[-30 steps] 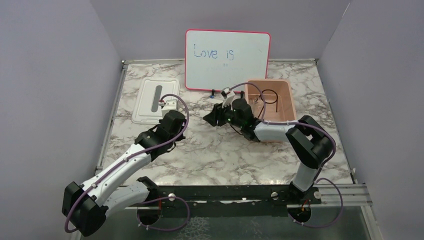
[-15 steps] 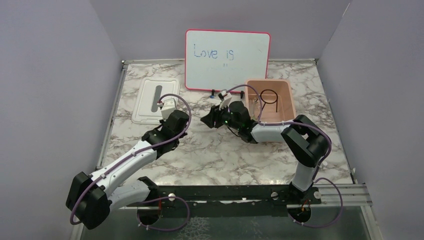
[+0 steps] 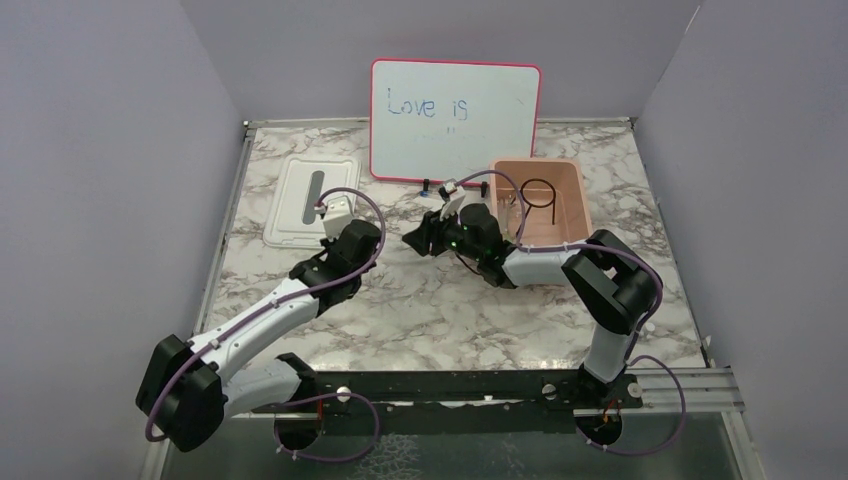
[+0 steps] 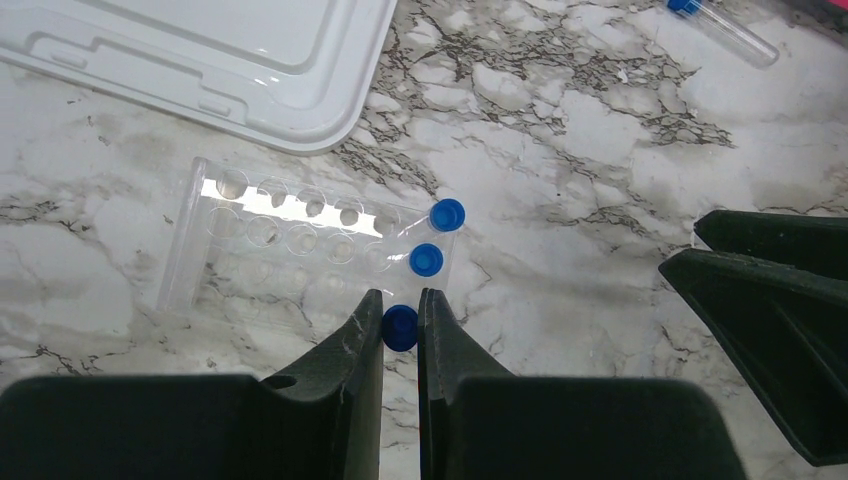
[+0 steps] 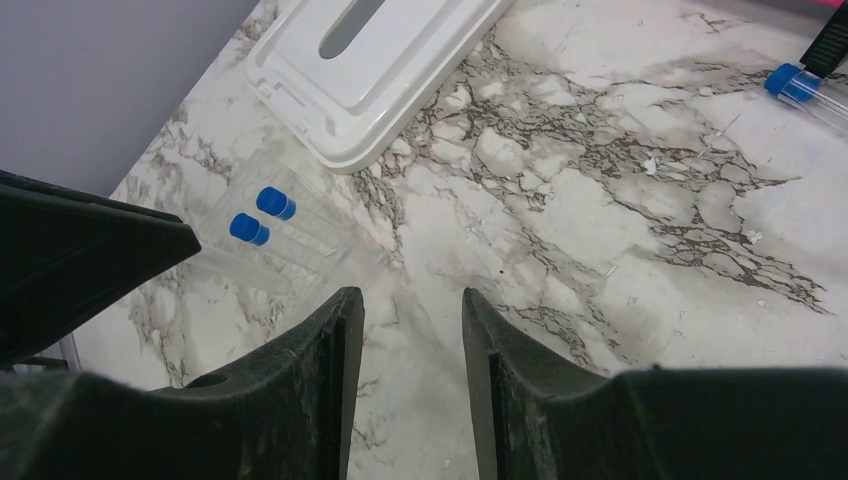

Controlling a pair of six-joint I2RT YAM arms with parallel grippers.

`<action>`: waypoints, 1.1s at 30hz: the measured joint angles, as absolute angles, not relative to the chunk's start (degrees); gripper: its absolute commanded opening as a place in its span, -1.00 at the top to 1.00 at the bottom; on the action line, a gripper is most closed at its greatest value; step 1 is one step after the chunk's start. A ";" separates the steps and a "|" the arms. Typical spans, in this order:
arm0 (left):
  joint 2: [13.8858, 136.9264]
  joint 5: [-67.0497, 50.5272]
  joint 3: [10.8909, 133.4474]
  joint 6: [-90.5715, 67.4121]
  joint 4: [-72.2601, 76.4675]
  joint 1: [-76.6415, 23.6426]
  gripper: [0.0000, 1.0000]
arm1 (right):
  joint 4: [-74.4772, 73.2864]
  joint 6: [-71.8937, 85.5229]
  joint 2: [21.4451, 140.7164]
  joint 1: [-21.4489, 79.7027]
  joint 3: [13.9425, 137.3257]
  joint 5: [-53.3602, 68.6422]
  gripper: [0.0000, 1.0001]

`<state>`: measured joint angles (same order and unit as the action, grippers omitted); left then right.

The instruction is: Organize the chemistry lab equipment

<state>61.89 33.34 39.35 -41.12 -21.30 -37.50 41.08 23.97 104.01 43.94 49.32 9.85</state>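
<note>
My left gripper [image 4: 401,305] points down and is shut on a clear blue-capped tube [image 4: 400,328], held upright at the near right corner of a clear tube rack [image 4: 250,260]. Two more blue-capped tubes [image 4: 426,260] stand in the rack's right end. The rack also shows in the right wrist view [image 5: 290,240]. Another blue-capped tube [image 5: 800,85] lies loose on the marble near the whiteboard. My right gripper [image 5: 403,292] is open and empty, low over bare marble to the right of the rack [image 3: 418,238]. A black wire ring [image 3: 537,192] lies in the pink tub [image 3: 575,205].
The white lid [image 3: 305,200] lies flat just behind the rack, at the back left. The pink-framed whiteboard [image 3: 455,120] stands at the back centre. The pink tub sits right of the right gripper. My two grippers are close together, about a hand's width apart.
The left wrist has shifted a little lower with the tube. The right gripper has edged slightly left, then held still.
</note>
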 measured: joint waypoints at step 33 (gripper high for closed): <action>68.60 33.71 42.87 -40.84 -22.41 -37.50 0.07 | 42.35 23.92 104.01 44.58 48.69 9.78 0.15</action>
